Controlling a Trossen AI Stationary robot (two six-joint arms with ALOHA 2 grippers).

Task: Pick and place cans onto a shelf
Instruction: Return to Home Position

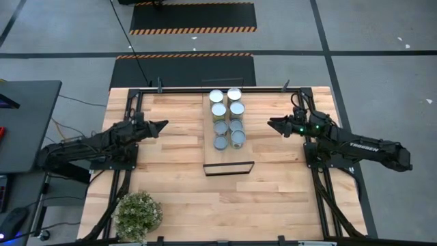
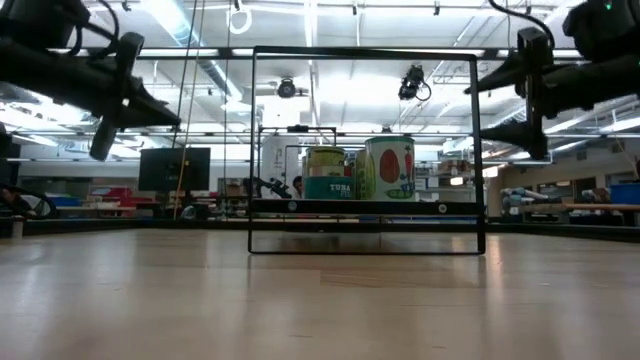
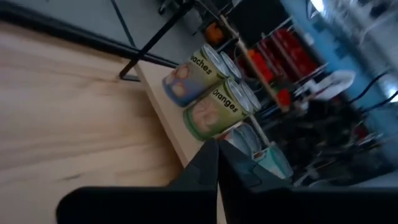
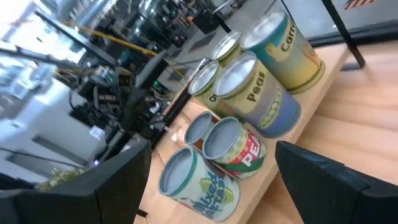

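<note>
**State of the work.** All eight cans (image 1: 236, 125) stood upright on the shelf (image 1: 229, 158), in two rows of four running from near to far. Neighbours were touching or just beside each other. The shelf lay at the middle of the bench (image 1: 177, 181), with its black frame at the near end. No can stood on the bench itself, so placement was judged complete.

**Claws.** The left claw (image 1: 162, 125) hung above the bench to the left of the shelf, apart from it, with its fingers together and holding nothing. The right claw (image 1: 273, 126) hung to the right of the shelf with its fingers spread apart, also empty.

**Handling (judgement).**
- The cans are rigid and should not deform under clamping.
- If full, they are moderately heavy.
- Labelled sides should give fair grip, while bare metal rims are slippery.
- Take hold across the side wall at mid-height.
- The close packing leaves little finger room between neighbours.
</note>
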